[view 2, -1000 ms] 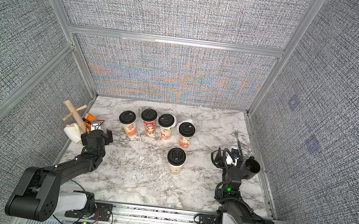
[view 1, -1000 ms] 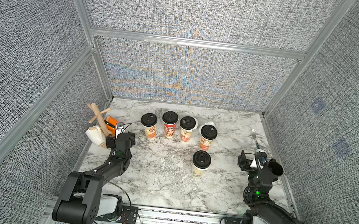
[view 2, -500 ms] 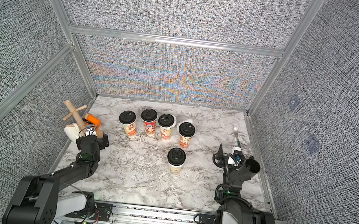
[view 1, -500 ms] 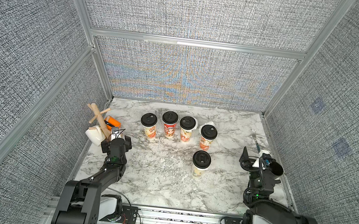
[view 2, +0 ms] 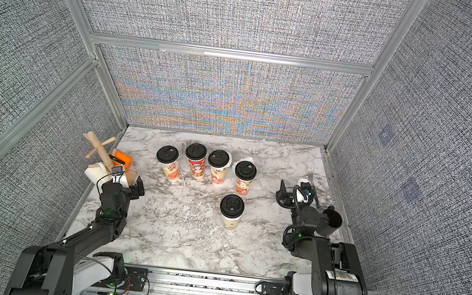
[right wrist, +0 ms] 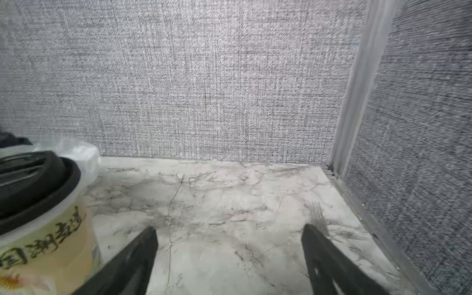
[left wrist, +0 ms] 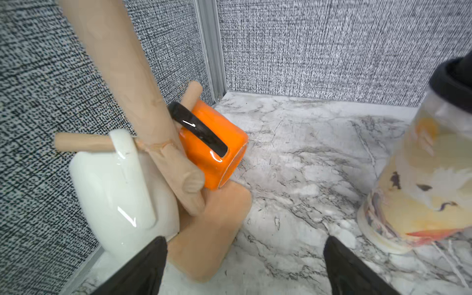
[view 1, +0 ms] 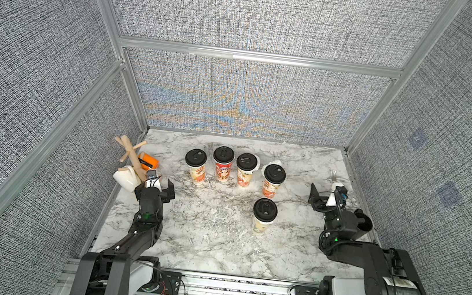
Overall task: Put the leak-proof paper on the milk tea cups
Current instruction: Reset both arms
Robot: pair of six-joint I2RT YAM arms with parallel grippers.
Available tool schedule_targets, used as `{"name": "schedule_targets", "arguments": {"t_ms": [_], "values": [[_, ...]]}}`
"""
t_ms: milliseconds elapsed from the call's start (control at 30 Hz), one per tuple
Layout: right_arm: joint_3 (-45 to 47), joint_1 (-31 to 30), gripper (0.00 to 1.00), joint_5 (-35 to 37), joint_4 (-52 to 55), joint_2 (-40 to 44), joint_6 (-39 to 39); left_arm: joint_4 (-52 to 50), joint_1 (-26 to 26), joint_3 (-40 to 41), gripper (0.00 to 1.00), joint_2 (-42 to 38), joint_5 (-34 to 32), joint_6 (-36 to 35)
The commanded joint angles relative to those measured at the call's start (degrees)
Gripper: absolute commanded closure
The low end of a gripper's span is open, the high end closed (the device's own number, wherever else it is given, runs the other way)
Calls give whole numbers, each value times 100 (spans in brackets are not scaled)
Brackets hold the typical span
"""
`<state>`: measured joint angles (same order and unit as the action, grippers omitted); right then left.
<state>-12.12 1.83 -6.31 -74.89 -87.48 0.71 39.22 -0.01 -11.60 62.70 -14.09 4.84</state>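
Observation:
Several milk tea cups stand mid-table with black lids on: a row [view 1: 195,166] [view 1: 222,165] [view 1: 246,170] [view 1: 273,181] and one nearer the front [view 1: 263,218], seen in both top views [view 2: 231,211]. Leak-proof paper [right wrist: 79,155] shows as a translucent crinkled fringe under a lid of the cup [right wrist: 46,229] in the right wrist view. My left gripper [view 1: 158,186] [left wrist: 244,241] is open beside the mug tree, holding nothing. Near the right wall my right gripper [view 1: 326,196] [right wrist: 229,228] is open over bare marble.
A wooden mug tree [view 1: 131,154] at the left edge carries a white mug [view 1: 125,179] and an orange mug [view 1: 148,161]. A fork [view 1: 334,174] lies at the back right. One cup [left wrist: 421,191] stands close to my left gripper.
My left wrist swung slightly and came back beside the mug tree. My right gripper moved a little toward the back. Both stayed open and empty.

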Motion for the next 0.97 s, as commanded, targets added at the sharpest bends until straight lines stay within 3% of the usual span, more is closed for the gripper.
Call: {"name": "schedule_targets", "arguments": {"t_ms": [0,67,200,267,300,333,367,500,933], "values": [[-2,-7,10,-11,116,-27,-146,1055,2,193,3,386,263,456],[19,-7,10,-11,5,-55,-150,1545,6,153,4,1007,296,497],[21,-12,10,-11,27,-58,-150,1884,6,-429,9,2223,1097,68],[15,-7,10,-11,27,-58,-150,963,2,-963,10,2273,1566,-140],[8,-7,10,-3,34,-58,-150,145,7,-1311,10,2218,1642,-165],[14,-8,9,-7,35,-58,-148,-59,1,-1443,9,2251,1620,-159],[10,-7,2,6,37,-58,-149,277,1,-1305,5,2282,1659,-199],[23,-11,2,24,29,-40,-159,78,-3,-1337,0,2198,1567,-80],[-68,-44,2,98,136,-97,-159,-11,-16,-1372,0,2182,1557,-106]]}}
